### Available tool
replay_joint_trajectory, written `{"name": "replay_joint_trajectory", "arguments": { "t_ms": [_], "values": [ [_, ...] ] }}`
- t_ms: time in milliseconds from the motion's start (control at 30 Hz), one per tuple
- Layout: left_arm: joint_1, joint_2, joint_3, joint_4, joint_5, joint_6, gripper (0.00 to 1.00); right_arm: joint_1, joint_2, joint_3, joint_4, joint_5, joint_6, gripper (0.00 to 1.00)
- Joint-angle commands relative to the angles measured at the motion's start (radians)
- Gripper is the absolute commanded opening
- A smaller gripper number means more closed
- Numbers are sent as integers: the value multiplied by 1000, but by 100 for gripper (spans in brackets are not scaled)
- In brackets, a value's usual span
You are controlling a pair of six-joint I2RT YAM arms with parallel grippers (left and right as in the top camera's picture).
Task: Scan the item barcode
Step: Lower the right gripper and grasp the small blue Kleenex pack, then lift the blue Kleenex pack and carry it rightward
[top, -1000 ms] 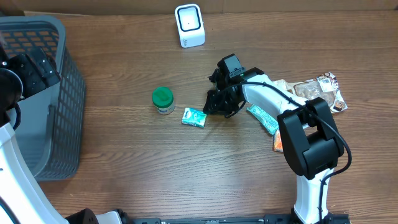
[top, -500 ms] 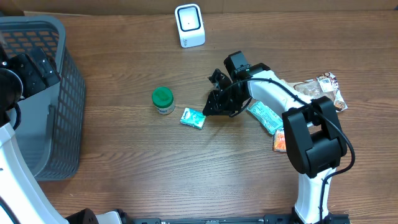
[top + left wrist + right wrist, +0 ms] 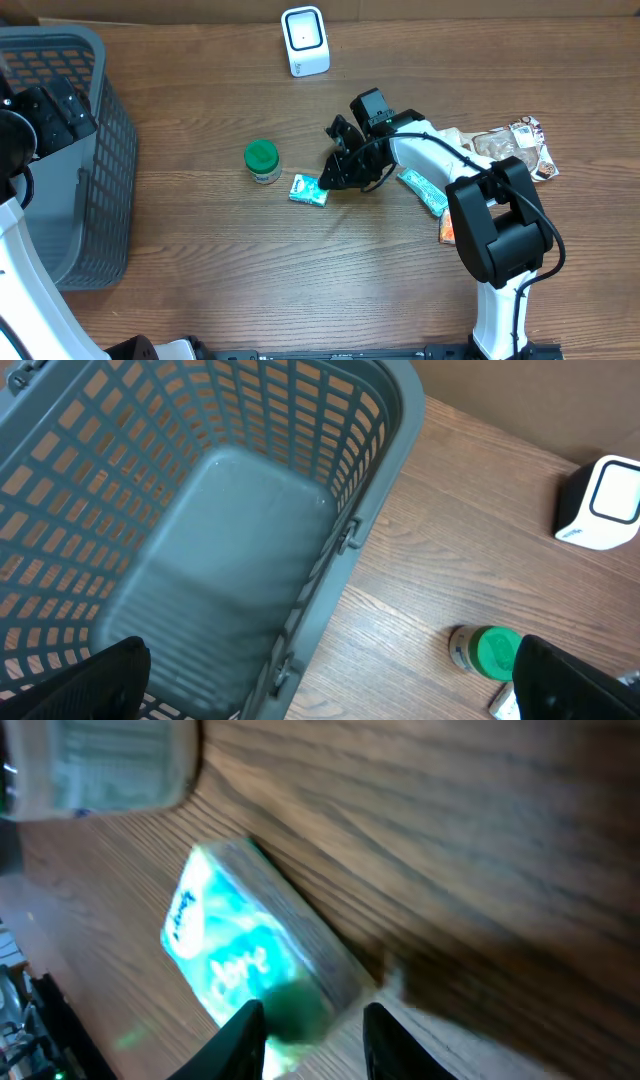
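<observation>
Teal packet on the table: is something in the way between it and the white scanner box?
Nothing visible is. From the teal packet to the white scanner there is only bare table. The green-lidded jar stands off to one side, beside that path, not on it.

Bright and even from above in the overhead view, with no dark corners. Sharp all over there, right down to the lines in the wooden table (image 3: 200,260). Only soft, short shadows beside the basket (image 3: 110,200), the green-lidded jar (image 3: 262,160) and the right arm (image 3: 430,152). A little shine on the white scanner (image 3: 304,40). Clear enough in the left wrist view too, but dark and fuzzy on the two fingers (image 3: 90,685) in the bottom corners. Very blurry in the right wrist view: smeared wood, a glowing, washed-out teal packet (image 3: 240,950), a dark shadow next to it, and fuzzy black fingertips (image 3: 248,1040) at the bottom edge.
</observation>
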Motion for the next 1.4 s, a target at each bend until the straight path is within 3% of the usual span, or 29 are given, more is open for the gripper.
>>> {"name": "replay_joint_trajectory", "arguments": {
  "t_ms": [0,600,767,867,967,1367],
  "values": [
    [4,1,7,4,-6,16,99,-1,-6,-11,7,9,11,33],
    [5,1,7,4,-6,16,100,5,-6,-76,74,-2,44,32],
    [4,1,7,3,-6,16,100,31,-6,-76,105,3,77,19],
    [4,1,7,4,-6,16,99,56,-6,-76,117,20,86,4],
    [4,1,7,4,-6,16,100,66,-6,-76,112,39,89,4],
    [4,1,7,4,-6,16,100,-86,-212,-27,0,-313,93,4]
  ]
}}
